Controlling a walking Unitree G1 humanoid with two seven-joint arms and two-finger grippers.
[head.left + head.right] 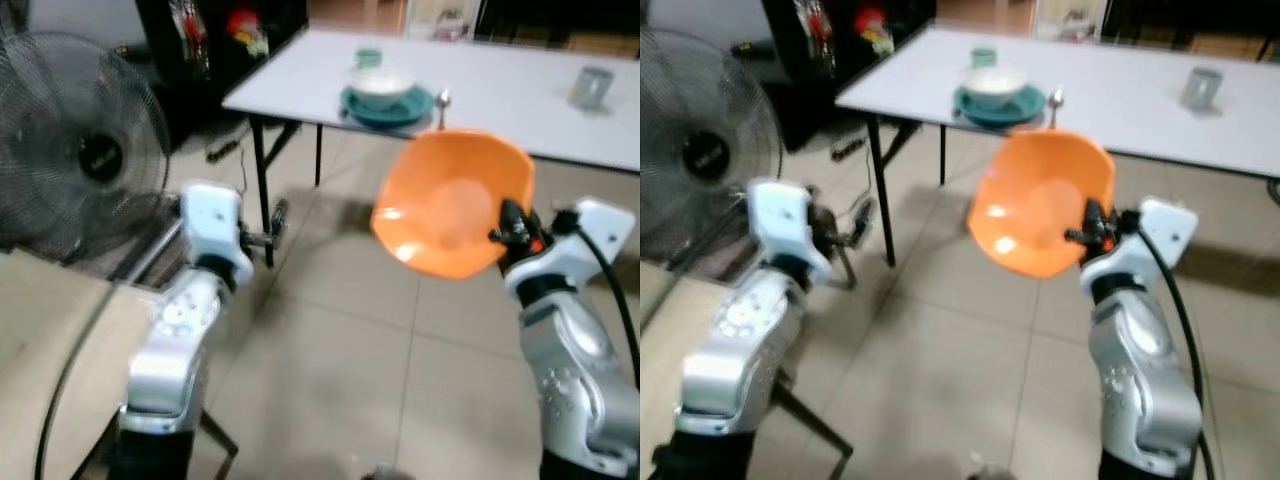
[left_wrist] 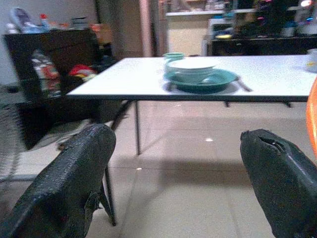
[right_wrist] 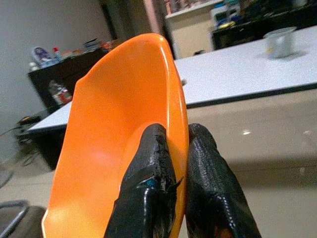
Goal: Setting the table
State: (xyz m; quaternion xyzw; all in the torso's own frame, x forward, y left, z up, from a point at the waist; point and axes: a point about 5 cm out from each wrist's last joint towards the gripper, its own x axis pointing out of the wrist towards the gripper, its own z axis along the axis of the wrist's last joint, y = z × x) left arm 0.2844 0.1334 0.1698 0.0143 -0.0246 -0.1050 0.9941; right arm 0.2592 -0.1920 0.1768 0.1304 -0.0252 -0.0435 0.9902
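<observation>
An orange bowl (image 1: 455,200) hangs in the air over the tiled floor, tilted on its side, with my right gripper (image 3: 176,163) shut on its rim; one finger is inside the bowl, the other outside. Ahead stands a white table (image 1: 500,95) holding a teal plate (image 1: 388,106) with a white bowl (image 1: 380,85) on it, a spoon (image 1: 442,100) beside the plate, a small green cup (image 1: 368,56) behind, and a grey cup (image 1: 592,86) farther right. My left gripper (image 2: 176,173) is held out in front, open and empty, its fingers (image 2: 69,178) wide apart.
A standing fan (image 1: 75,150) is close on my left. A dark shelf unit (image 1: 215,50) stands behind the table's left end. The table's black legs (image 1: 262,170) reach the tiled floor (image 1: 350,340). A beige surface (image 1: 50,350) lies at my near left.
</observation>
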